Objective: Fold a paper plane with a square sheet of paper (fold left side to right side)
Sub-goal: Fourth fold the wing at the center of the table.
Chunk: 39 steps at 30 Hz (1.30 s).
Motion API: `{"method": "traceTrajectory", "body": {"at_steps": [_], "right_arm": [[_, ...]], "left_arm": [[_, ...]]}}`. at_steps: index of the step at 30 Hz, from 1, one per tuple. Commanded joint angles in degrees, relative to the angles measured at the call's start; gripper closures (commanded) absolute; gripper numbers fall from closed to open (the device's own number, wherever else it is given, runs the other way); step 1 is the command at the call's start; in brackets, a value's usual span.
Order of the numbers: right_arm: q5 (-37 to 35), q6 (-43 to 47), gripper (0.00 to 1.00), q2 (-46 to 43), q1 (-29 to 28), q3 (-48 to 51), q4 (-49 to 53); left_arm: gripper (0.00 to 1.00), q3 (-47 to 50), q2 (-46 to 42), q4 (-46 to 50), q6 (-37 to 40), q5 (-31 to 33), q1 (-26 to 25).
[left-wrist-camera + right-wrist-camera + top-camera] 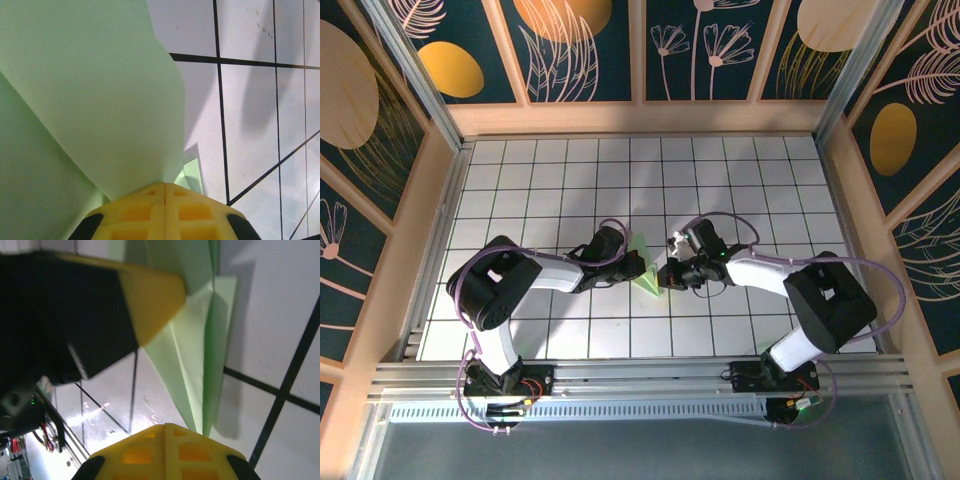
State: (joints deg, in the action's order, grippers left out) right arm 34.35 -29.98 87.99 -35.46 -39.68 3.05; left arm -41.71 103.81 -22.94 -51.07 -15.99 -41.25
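Overhead, the green paper (647, 268) stood at the middle of the table (720, 180) between the left gripper (628, 266) and right gripper (670, 272), its long axis running roughly near-to-far. From the left wrist, closed fingers (140, 212) pinched an upstanding flap. From the right wrist, closed fingers (195, 452) met the creased point aimed at them; whether they pinched it was unclear. Probably a late lengthwise fold was in hand, needing flattening next.

From above, the left gripper is covering only part of the paper plane (646, 272). In the left wrist view it is running past the top and left edges. In the right wrist view a blurred yellow finger (150, 295) is hiding its upper part.
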Motion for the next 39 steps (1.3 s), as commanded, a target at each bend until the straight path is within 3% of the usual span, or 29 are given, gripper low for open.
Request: {"method": "traceTrajectory", "body": {"at_steps": [1, 14, 27, 39], "right_arm": [[2.4, 1.0, 1.00, 1.2, 0.5, -2.0, -3.3], [2.6, -1.2, 1.00, 11.3, -1.1, -3.1, -9.1], [-5.7, 1.3, 1.00, 15.2, -1.3, -2.8, 1.3], [-10.6, 4.7, 1.00, 17.6, -1.6, -3.4, 7.9]], "left_arm": [[1.00, 0.9, 0.1, 3.6, 0.4, 1.7, 0.1], [1.00, 1.0, -0.3, 3.6, 0.1, 2.0, 0.2], [1.00, 0.4, -2.1, 2.4, -2.3, 2.9, 0.5], [1.00, 0.5, -0.5, 0.8, 0.9, 3.2, 6.7]]}}
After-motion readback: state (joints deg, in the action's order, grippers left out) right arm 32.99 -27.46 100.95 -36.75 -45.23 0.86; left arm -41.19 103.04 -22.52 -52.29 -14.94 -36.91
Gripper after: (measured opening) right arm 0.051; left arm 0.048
